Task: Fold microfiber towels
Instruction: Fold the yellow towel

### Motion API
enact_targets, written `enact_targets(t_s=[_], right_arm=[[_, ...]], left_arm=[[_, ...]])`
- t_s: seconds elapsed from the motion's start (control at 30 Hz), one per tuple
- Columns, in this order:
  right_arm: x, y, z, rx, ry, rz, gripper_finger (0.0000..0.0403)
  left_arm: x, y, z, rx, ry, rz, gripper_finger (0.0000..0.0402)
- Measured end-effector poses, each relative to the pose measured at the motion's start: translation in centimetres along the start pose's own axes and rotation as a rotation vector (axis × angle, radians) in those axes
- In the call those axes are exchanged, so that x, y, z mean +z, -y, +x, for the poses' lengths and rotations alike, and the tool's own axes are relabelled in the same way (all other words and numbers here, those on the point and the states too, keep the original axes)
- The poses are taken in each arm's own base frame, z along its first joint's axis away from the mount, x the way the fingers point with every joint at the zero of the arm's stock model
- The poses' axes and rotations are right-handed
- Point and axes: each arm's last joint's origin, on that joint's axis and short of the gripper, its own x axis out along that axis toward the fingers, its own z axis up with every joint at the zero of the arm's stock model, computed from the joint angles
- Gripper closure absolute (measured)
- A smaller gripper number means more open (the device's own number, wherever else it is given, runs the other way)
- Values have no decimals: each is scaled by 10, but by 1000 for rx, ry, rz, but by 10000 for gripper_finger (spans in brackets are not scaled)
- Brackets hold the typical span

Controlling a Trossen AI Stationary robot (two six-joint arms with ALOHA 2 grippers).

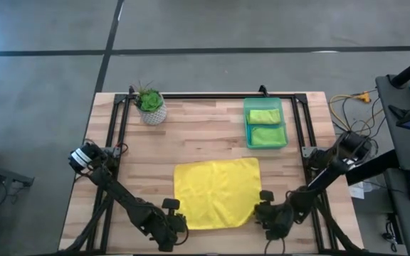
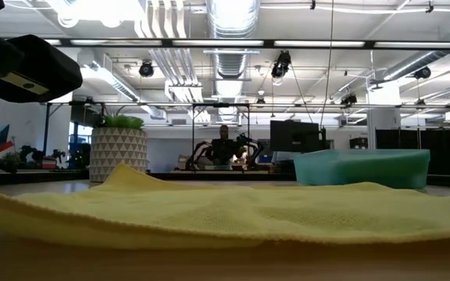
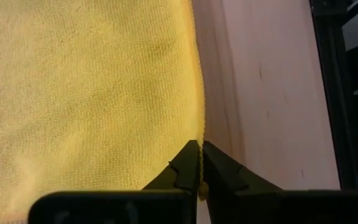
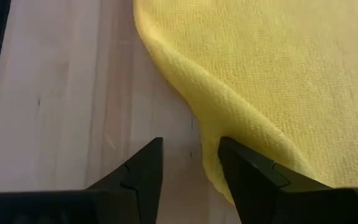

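Yellow towel (image 1: 216, 193) flat on bench (image 1: 205, 139); left claw (image 3: 200, 163) pinched tight on its near-left edge; right claw (image 4: 190, 163) half open at near-right corner, gripping nothing.

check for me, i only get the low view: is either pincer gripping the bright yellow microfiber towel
observer: Yes. The left pincer is shut on the side edge of the bright yellow microfiber towel, near a corner.
operator: and the right one
observer: The right pincer is open at the opposite edge and not closed on the cloth.
operator: whats in the bin
observer: The translucent green plastic bin holds two folded lime green towels.
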Motion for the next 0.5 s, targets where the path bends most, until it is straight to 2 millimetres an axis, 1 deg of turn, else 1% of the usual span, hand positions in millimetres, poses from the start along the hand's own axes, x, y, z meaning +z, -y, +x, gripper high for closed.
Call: enact_targets(t_s=[0.1,0.17,0.27,0.4,0.43,0.5], right_arm=[[1,5,2,10,-51,12,255],[0,7,2,-1,-76,9,269],[-2,9,1,-9,-108,-1,307],[-7,5,-1,2,-130,-15,373],[-8,4,-2,11,-135,-20,383],[-10,2,-6,41,-155,-25,389]], left_arm=[[0,0,0,0,-1,0,402],[-1,0,0,-7,-9,1,402],[-3,0,1,-23,-30,1,402],[-6,-1,3,-32,-48,-10,402],[-6,-2,3,-31,-50,-20,402],[-7,-1,3,-30,-52,-24,402]])
